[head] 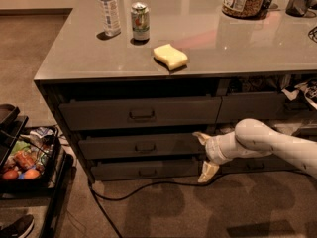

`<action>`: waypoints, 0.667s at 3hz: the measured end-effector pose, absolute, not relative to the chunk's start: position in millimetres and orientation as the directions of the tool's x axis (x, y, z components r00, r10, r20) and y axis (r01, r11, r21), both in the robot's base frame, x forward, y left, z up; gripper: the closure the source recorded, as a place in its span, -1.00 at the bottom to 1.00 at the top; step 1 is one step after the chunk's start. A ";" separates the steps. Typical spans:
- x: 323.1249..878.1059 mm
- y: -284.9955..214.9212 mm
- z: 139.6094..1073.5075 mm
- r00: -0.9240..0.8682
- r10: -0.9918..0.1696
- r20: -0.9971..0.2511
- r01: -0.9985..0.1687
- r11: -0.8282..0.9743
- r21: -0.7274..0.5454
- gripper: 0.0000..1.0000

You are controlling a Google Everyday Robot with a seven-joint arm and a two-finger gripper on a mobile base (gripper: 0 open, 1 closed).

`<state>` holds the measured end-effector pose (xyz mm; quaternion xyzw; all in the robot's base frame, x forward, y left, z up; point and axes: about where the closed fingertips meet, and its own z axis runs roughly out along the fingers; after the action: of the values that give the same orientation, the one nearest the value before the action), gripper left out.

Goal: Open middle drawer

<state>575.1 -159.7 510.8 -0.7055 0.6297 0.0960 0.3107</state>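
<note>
The middle drawer (pixel 143 146) is the dark grey front with a small central pull handle (pixel 145 146), between the taller top drawer (pixel 141 114) and the slim bottom drawer (pixel 146 170). Its front stands slightly out from the cabinet. My gripper (pixel 204 154) is at the right end of the middle drawer's front, on a white arm that comes in from the right. It is open and empty, with one pale finger (pixel 200 137) at the drawer's upper right corner and the other finger (pixel 208 171) down by the bottom drawer's right end.
The grey counter (pixel 247 48) holds a water bottle (pixel 109 10), a can (pixel 140 21), a yellow sponge (pixel 170 56) and a jar (pixel 242 0). A black cart with food (pixel 25 157) stands at the left. A black cable (pixel 148 190) lies on the carpet below the drawers.
</note>
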 end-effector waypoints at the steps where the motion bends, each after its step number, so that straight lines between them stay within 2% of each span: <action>1: 580.4 -157.6 498.2 0.218 -0.814 -0.539 -0.939 -0.024 -0.344 -1.00; 2: 589.6 -157.6 476.8 0.248 -0.794 -0.555 -0.928 -0.030 -0.372 -1.00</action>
<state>589.6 -157.6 476.8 -0.7109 0.6056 0.0970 0.3441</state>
